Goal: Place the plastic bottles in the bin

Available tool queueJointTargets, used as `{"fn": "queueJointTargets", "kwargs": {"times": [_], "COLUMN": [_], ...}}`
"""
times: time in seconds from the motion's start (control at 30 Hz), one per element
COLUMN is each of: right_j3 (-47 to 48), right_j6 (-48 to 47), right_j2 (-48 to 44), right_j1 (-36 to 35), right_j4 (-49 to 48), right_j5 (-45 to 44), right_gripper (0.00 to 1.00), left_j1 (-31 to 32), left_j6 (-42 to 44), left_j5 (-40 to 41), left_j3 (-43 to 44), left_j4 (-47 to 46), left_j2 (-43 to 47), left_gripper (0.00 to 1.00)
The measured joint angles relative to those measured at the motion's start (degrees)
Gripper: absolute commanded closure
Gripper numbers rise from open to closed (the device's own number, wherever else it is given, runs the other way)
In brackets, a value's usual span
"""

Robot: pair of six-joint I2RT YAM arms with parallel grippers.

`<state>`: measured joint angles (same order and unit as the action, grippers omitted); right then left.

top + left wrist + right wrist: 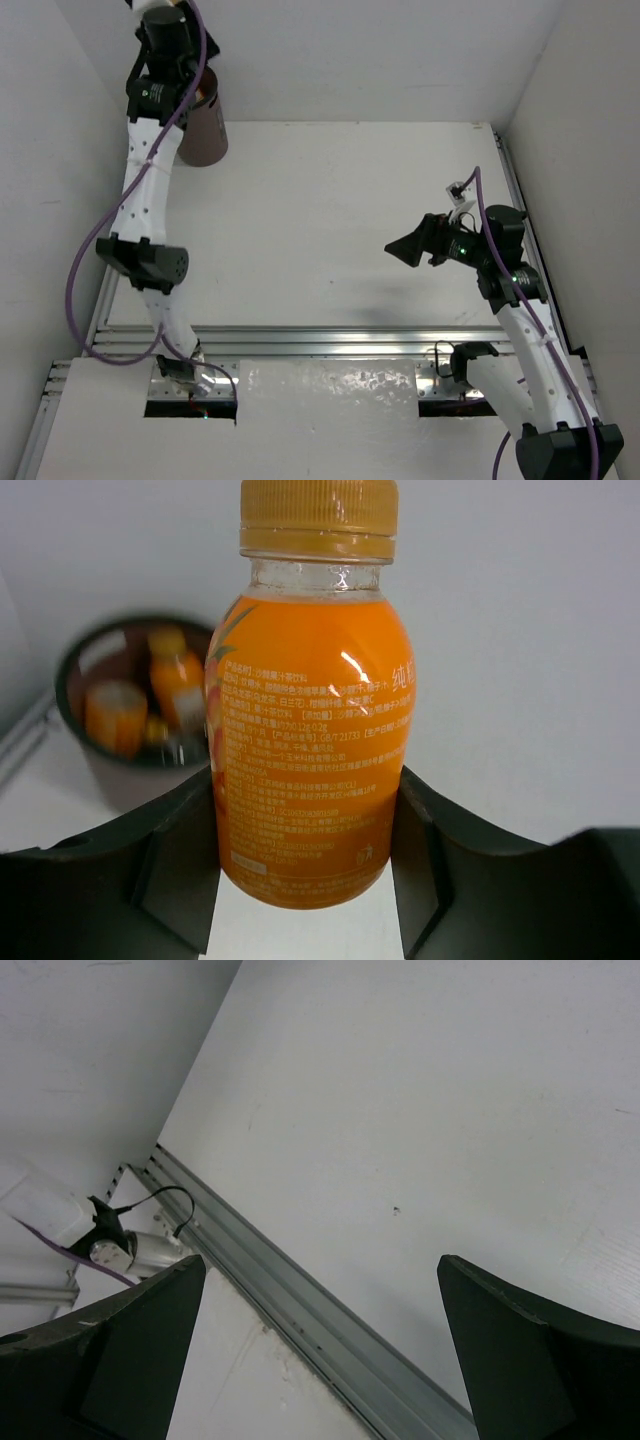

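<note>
One orange bottle (310, 710), smooth and shiny with a round belly and a ridged cap (318, 515), is squeezed tight between the hard black fingers (170, 860) of the left gripper (305, 830), up by the round dark brown bin (205, 135) at the far left of the flat white table (330, 220). On the right, the right gripper (320, 1330) has its fingers wide apart and holds nothing. The left wrist view looks down into the bin, where more orange bottles (175, 685) lie; the top view shows its brown side and part of its open mouth.

Glossy smooth plastic on orange bottle (310, 770), ridged matt cap (318, 515), matt black left gripper fingers (120, 880), dull grey metal rail (300, 1320).
</note>
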<state>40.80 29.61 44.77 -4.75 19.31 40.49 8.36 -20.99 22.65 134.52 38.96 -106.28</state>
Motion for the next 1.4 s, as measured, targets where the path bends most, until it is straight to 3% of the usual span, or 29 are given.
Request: {"fn": "queueJointTargets", "kwargs": {"times": [0.07, 0.27, 0.4, 0.53, 0.6, 0.67, 0.73, 0.83, 1.23, 1.4], "right_j3": [-0.13, -0.72, -1.01, -2.01, -2.60, -2.97, -3.15, -3.32, -3.30, -1.40], "right_j6": [0.04, 0.39, 0.61, 0.83, 1.05, 1.31, 1.51, 1.66, 1.66, 0.28], "right_j2": [0.15, 1.53, 1.79, 1.81, 2.32, 3.41, 4.13, 4.28, 5.35, 4.98], "right_j1": [0.00, 0.00, 0.00, -0.17, -0.26, -0.26, -0.26, -0.26, -0.28, -0.46], "right_j4": [-0.15, -0.61, -0.94, -1.55, -1.84, -2.34, -2.62, -2.71, -2.91, 1.49], "right_j5": [0.22, 0.44, 0.50, 0.37, 0.44, 0.46, 0.44, 0.42, 0.55, -4.79], "right_gripper": [0.01, 0.01, 0.01, 0.01, 0.01, 0.01, 0.01, 0.01, 0.01, 0.01], "left_j1": [-3.10, -10.10, -12.48, -13.75, -14.19, -14.45, -14.51, -14.60, -14.38, -14.38], "left_j6": [0.79, 5.66, 9.09, 9.77, 9.73, 9.53, 8.90, 8.00, 5.57, 1.38], "left_j5": [0.74, 3.32, 3.26, 1.66, 0.11, -1.38, -2.86, -5.42, -5.90, -8.87], "left_j3": [8.46, -2.80, 4.81, 5.05, 4.13, 4.13, 4.24, 4.72, 3.39, -11.28], "left_j4": [-4.96, -23.04, -28.72, -31.98, -32.57, -33.07, -33.97, -33.14, -23.30, -13.03], "left_j2": [-6.25, -12.15, -23.65, -27.93, -28.00, -28.02, -28.02, -28.00, -19.39, -2.43], "left_gripper": [0.91, 0.83, 0.78, 0.57, 0.45, 0.26, 0.16, 0.09, 0.00, 0.00]}}
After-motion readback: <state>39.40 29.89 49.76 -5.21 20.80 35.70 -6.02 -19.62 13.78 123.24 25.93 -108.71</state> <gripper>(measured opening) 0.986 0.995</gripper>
